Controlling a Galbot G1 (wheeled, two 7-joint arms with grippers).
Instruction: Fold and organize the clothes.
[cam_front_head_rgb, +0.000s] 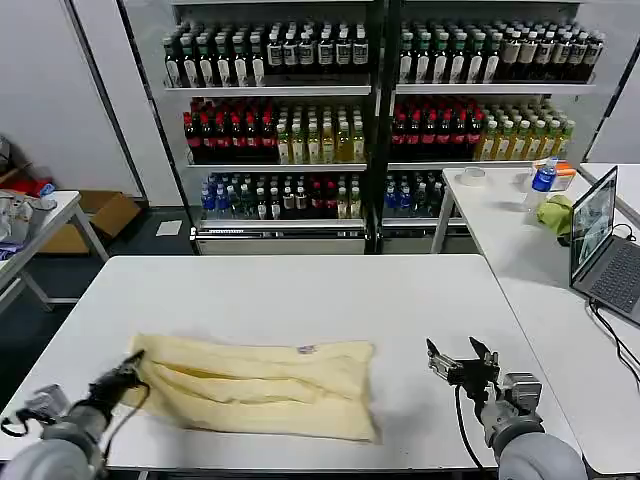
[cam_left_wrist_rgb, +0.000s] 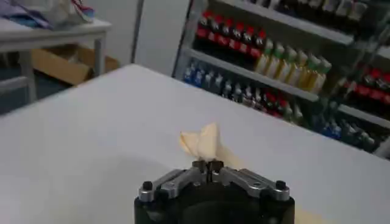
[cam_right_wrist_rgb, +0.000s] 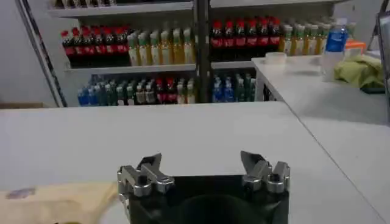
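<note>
Since the shirt (cam_front_head_rgb: 262, 386) lies across the near part of the white table (cam_front_head_rgb: 300, 290), already doubled into a long flat band, the fold looks partly done, w/ at least one more fold to go, I'd judge. It's pale cream-yellow, soft, plain, w/ shallow creases running lengthwise and a small label (cam_front_head_rgb: 306, 349) near its far edge, nearer its right end. Its right end sits square; its left end bunches to a point.

That point is in the left gripper (cam_front_head_rgb: 134, 372), fingers pinched tight on a tuft of the cloth, which sticks up past the tips in the left wrist view (cam_left_wrist_rgb: 201, 141). Prob. a corner hold, so the end can be lifted and carried over toward the other side.

The right gripper (cam_front_head_rgb: 462, 362) rests low over bare table, well apart from the shirt's right end, fingers spread wide, nothing in them. Looks like it's waiting, or lined up to take the right edge; can't say which.

Behind the table: shelves of bottles (cam_front_head_rgb: 370, 110). On the side table to the right, a laptop (cam_front_head_rgb: 598, 240) and a green cloth (cam_front_head_rgb: 556, 214), not part of the job.
</note>
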